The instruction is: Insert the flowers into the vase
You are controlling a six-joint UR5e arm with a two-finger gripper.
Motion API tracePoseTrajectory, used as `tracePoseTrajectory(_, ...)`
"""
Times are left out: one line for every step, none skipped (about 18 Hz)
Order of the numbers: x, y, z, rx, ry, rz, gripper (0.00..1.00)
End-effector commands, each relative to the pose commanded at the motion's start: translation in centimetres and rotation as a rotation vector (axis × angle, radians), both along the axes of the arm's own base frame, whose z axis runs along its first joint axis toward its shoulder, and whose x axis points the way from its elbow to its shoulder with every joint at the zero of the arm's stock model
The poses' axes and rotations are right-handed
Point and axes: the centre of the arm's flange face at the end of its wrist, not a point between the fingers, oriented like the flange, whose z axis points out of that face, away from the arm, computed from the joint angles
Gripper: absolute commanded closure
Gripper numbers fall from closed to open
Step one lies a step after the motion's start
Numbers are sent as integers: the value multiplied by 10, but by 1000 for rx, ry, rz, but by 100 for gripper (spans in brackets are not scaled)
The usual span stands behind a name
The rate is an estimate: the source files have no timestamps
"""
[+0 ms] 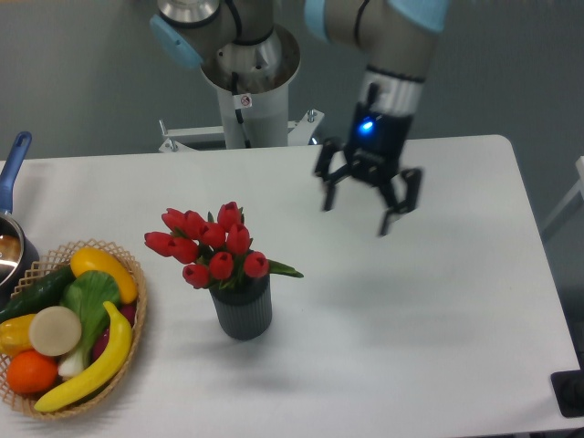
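Note:
The flowers (213,245), a tight bunch of red tulips with green leaves, stand in the vase (243,307), a small dark grey ribbed cylinder left of the table's middle. One green leaf sticks out to the right over the rim. My gripper (357,215) hangs above the table well to the upper right of the bunch, apart from it. Its fingers are spread open and hold nothing.
A woven basket (137,321) with banana, cucumber, orange and other fruit and vegetables sits at the left front edge. A blue-handled pot (11,182) pokes in at the far left. The arm's base column (246,100) stands behind the table.

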Motion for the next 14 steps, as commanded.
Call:
tracePoseTrajectory(-7, -13, 11, -1, 22, 29, 0)
tracePoseTrajectory(-11, -22, 16, -18, 44, 40, 0)
tracePoseTrajectory(-12, -30, 24, -51, 79, 42, 0)
tracePoseTrajectory(-13, -37, 30, -96, 112, 42, 0)
tracePoseTrajectory(-11, -45, 32, -150, 120, 35, 0)
tracePoseTrajectory(-11, -52, 35, -203, 127, 13, 0)
tracePoseTrajectory(-11, -60, 41, -249, 140, -16, 0)
tracePoseTrajectory(-11, -68, 45, -285, 142, -45, 0)
tracePoseTrajectory(-11, -77, 50, -310, 138, -65, 0)
tracePoseTrajectory(-10, -86, 54, -324, 119, -76, 0)
tracePoseTrajectory(-12, -96, 58, -332, 98, -83, 0)
tracePoseTrajectory(-12, -104, 62, -342, 78, -104, 0)
tracePoseTrajectory(-12, -113, 64, -358, 67, -140, 0)
tracePoseTrajectory(-13, -125, 63, -373, 60, -178, 0)
